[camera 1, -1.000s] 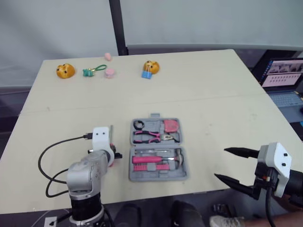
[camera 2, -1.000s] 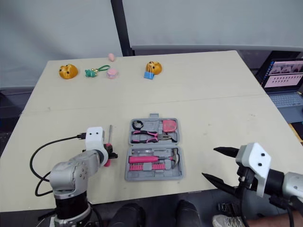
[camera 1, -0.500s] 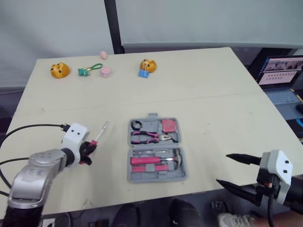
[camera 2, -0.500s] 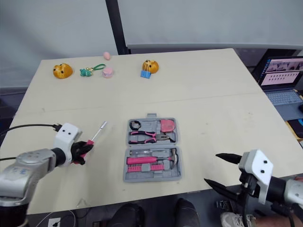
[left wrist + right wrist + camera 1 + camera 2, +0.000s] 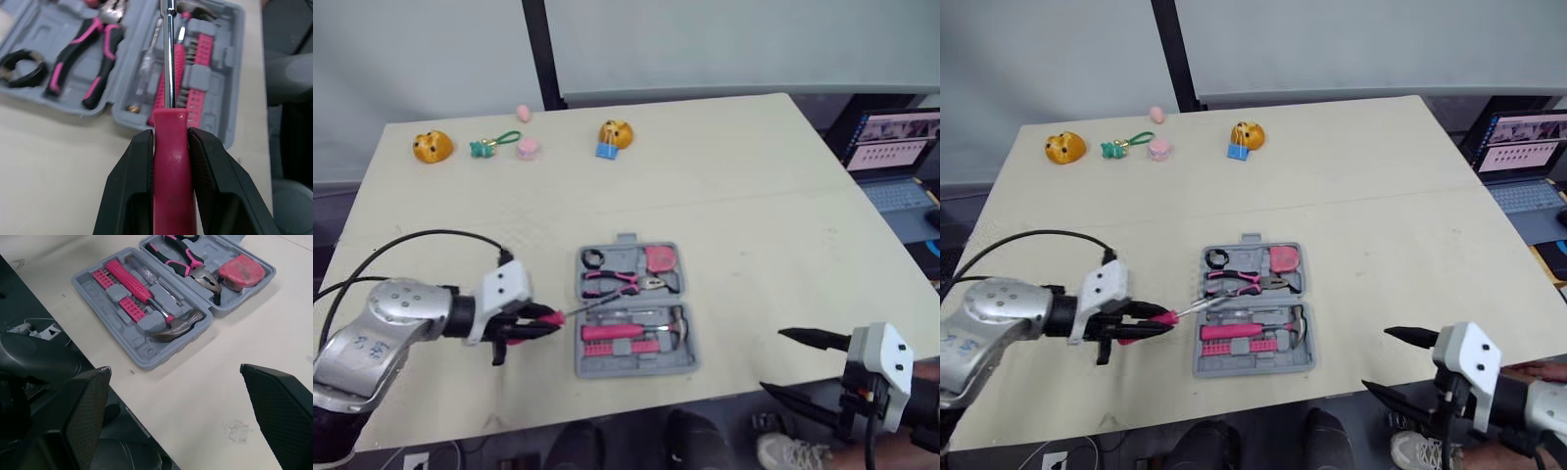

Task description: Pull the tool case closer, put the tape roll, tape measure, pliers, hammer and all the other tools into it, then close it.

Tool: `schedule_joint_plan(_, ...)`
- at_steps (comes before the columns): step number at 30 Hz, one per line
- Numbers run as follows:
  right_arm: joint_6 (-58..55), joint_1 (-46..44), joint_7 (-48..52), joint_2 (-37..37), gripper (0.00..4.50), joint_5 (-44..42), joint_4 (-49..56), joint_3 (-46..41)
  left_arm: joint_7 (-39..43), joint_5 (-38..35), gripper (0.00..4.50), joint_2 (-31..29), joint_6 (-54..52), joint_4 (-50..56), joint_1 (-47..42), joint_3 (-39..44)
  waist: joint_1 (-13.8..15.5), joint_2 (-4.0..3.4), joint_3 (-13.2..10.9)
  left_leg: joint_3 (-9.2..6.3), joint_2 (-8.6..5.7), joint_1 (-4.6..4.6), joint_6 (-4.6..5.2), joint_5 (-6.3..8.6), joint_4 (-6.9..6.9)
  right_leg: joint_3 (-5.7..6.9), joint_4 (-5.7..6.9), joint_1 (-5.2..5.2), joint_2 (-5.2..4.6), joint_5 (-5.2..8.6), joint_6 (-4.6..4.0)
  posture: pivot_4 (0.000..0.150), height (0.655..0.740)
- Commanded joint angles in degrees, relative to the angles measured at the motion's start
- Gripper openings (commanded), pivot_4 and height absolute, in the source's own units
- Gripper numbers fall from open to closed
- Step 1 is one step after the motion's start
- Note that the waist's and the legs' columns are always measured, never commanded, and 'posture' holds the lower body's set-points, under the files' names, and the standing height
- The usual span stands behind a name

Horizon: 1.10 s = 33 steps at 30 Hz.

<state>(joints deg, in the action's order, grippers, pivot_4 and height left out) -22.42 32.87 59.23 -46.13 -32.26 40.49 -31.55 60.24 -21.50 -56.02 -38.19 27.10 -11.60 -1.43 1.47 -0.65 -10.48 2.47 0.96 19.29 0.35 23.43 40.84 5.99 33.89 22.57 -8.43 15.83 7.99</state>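
Note:
The grey tool case (image 5: 631,369) lies open near the middle of the table's front edge. In it are a black tape roll (image 5: 598,258), pink-handled pliers (image 5: 617,282), a pink tape measure (image 5: 663,258) and a hammer (image 5: 142,289). My left gripper (image 5: 533,323) is shut on the pink handle of a screwdriver (image 5: 170,161), just left of the case. The steel shaft reaches over the case's left edge, above the near half. My right gripper (image 5: 771,359) hangs open past the table's front right edge, holding nothing.
Small toys line the far edge: an orange figure (image 5: 430,146), a green keychain (image 5: 489,145), a pink piece (image 5: 527,148) and an orange figure with a blue clip (image 5: 614,136). A laptop (image 5: 891,147) stands off the table's right side. A black pole (image 5: 536,49) rises behind.
My left gripper has swung right with the screwdriver, whose shaft now points over the case instead of away from it. The right gripper has barely moved.

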Motion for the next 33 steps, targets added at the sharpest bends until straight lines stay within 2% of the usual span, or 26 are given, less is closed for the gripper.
schedule_joint_plan(1,1.03,0.41,-0.19,0.63,4.50,-0.05,1.79,0.05,-0.81,3.36,0.56,0.66,2.57,2.32,-3.32,-4.48,0.01,0.00,0.00,0.04,0.00,0.01,0.00,0.00,0.00,0.00,0.00,0.00,0.00,0.00,0.00,0.150,0.7400)
schedule_joint_plan(12,2.43,1.95,0.54,1.15,4.50,1.54,1.11,0.61,0.38,9.25,0.56,6.23,0.91,1.51,-14.84,-18.89,0.06,0.04,-0.03,0.37,0.00,0.03,0.05,-0.03,0.04,-0.02,0.00,-0.01,0.06,-0.02,0.03,0.150,0.7400)
schedule_joint_plan(23,3.38,3.14,0.38,1.42,4.50,2.07,0.91,0.16,-0.39,8.94,0.56,11.84,-12.15,4.29,-24.95,-26.81,0.10,0.07,-0.04,0.35,-0.01,0.06,0.10,-0.05,0.13,-0.06,0.04,-0.03,0.06,-0.04,0.08,0.150,0.7400)
schedule_joint_plan(33,3.22,4.44,-0.20,1.62,4.50,2.08,2.00,-0.06,-0.68,6.55,0.56,11.40,-26.46,7.69,-30.00,-31.81,0.10,0.07,-0.05,0.33,-0.01,0.06,0.13,-0.07,0.15,-0.08,0.06,-0.04,0.06,-0.05,0.09,0.150,0.7400)
